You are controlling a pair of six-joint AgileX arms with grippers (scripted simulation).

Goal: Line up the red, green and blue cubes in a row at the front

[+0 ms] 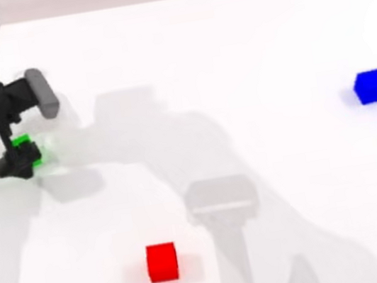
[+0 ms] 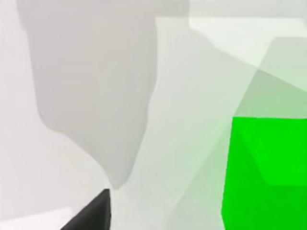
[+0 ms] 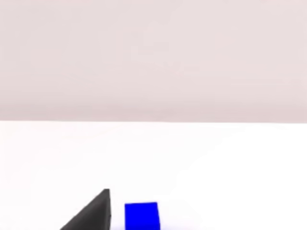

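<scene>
left gripper (image 1: pixel 20 155): it is sitting low at the far left of the table (image 1: pixel 232 55), right over the green cube, with dark finger parts showing on either side of the cube; whether the fingers are pressing on it or standing open around it, i cannot tell.
green cube (image 1: pixel 26 147): it is lying at the table's left side, mostly hidden under the left gripper in the top view; in the left wrist view it is filling the near corner as a large green block (image 2: pixel 266 172), very close to the camera.
red cube (image 1: pixel 162 262): it is resting alone near the front edge, left of centre, well apart from both other cubes.
blue cube (image 1: pixel 371 87): it is resting on the right side of the table, turned slightly on its spot; the right wrist view is showing it (image 3: pixel 141 216) just beside a dark fingertip (image 3: pixel 93 213).
right gripper: it is not showing in the top view, only that one fingertip in its own wrist view, so i cannot tell its finger state.
</scene>
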